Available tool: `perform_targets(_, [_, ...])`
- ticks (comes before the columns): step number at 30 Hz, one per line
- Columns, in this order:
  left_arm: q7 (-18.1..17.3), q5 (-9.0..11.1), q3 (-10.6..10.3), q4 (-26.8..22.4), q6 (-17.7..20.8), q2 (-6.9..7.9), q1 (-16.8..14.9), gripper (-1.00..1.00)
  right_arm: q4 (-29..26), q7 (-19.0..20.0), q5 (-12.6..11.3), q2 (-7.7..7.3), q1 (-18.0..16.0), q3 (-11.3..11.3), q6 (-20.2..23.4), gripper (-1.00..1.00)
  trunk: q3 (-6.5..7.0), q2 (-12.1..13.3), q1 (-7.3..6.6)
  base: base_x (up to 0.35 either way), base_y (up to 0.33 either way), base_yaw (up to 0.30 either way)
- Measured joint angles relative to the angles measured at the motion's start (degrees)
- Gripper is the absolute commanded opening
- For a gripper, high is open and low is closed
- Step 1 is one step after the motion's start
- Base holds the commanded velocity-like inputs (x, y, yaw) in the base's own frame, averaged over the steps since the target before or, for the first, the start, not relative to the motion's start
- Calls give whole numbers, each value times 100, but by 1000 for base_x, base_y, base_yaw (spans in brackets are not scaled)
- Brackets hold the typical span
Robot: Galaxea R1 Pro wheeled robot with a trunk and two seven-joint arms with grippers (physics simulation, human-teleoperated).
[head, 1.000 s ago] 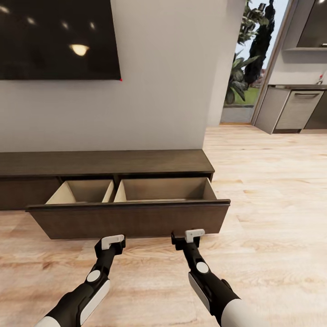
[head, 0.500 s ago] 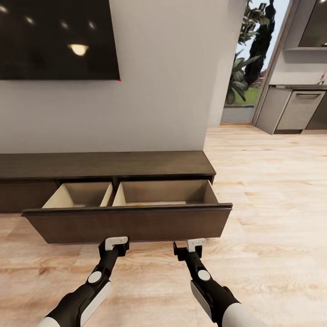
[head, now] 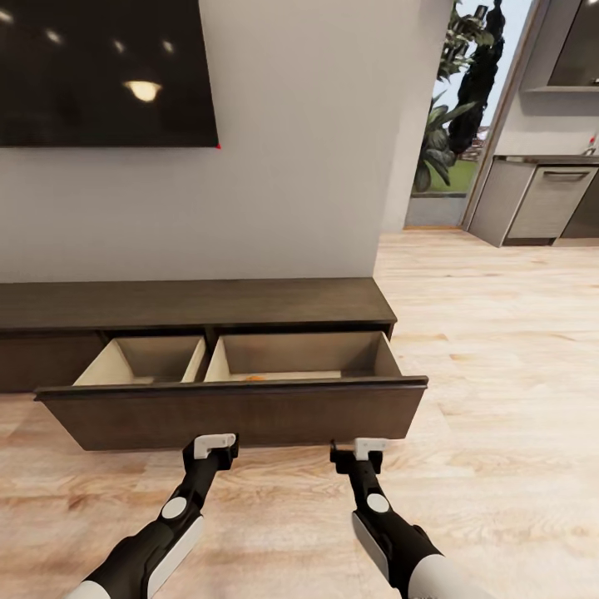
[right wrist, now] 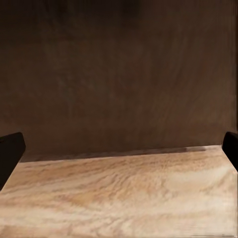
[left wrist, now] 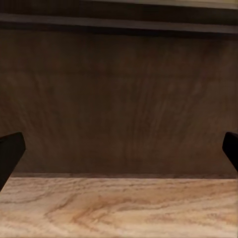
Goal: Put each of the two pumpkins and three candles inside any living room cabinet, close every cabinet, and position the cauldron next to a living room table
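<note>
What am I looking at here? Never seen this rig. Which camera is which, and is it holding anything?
It is a simulated two-armed robot. The wide picture comes from its head camera, looking down over both arms: left gripper and right gripper, low over the wood floor. The other two pictures come from cameras near each gripper; black fingertips sit at the edges, spread wide, nothing between them. Ahead is a long dark cabinet under a black TV, with its drawer pulled open. A small orange sliver shows inside; what it is cannot be told.
</note>
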Motion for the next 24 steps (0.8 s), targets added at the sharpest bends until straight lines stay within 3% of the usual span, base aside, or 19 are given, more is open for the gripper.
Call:
perform_targets(9, [6, 13, -1, 0, 0, -8, 0, 100, -43, -11, -16, 3, 0, -319, -13, 100, 0, 0, -1, 98, 0, 0])
perform_targets(24, [13, 25, -1, 0, -2, -16, 0, 100, -48, -5, -16, 5, 0, -346, -8, 100, 0, 0, -1, 81, 0, 0])
